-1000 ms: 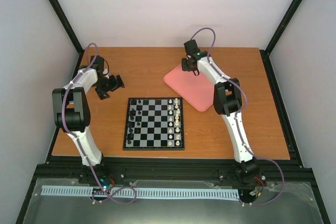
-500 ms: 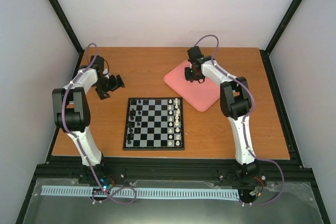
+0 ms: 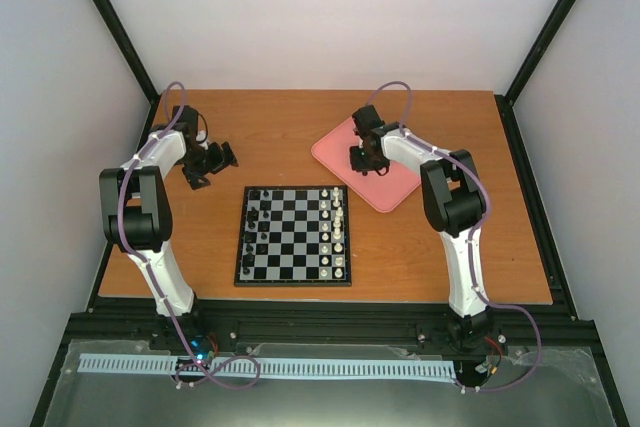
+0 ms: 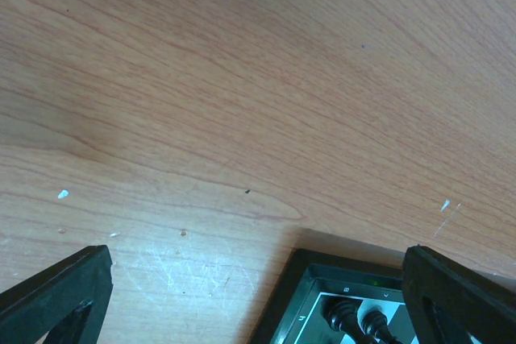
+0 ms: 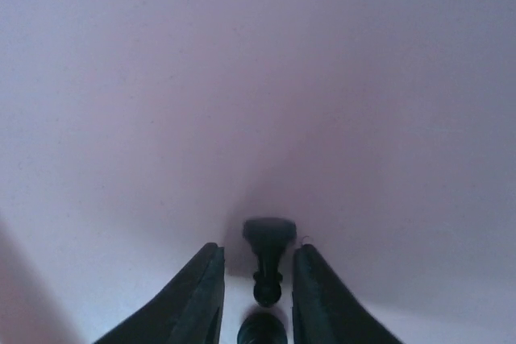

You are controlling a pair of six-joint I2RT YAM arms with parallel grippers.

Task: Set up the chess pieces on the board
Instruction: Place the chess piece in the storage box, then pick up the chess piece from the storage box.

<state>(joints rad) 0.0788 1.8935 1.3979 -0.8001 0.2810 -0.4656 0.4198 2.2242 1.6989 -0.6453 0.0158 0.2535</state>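
The right gripper point(image 5: 256, 249) straddles a black chess piece point(image 5: 269, 233) on the pink tray point(image 5: 242, 78), jaws narrowly apart, apparently lining up a pinch, while the left gripper point(image 3: 212, 165) idles wide open.

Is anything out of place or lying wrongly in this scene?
Yes: one black chess piece lies tipped on its side on the pink tray, off the board, between the fingers of the right end effector.

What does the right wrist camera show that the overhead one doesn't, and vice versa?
Only the wrist view: a small black piece between the right gripper's fingers. Only the overhead view: the board, the pieces set on it, and the left arm. Both: the pink tray and the right gripper.
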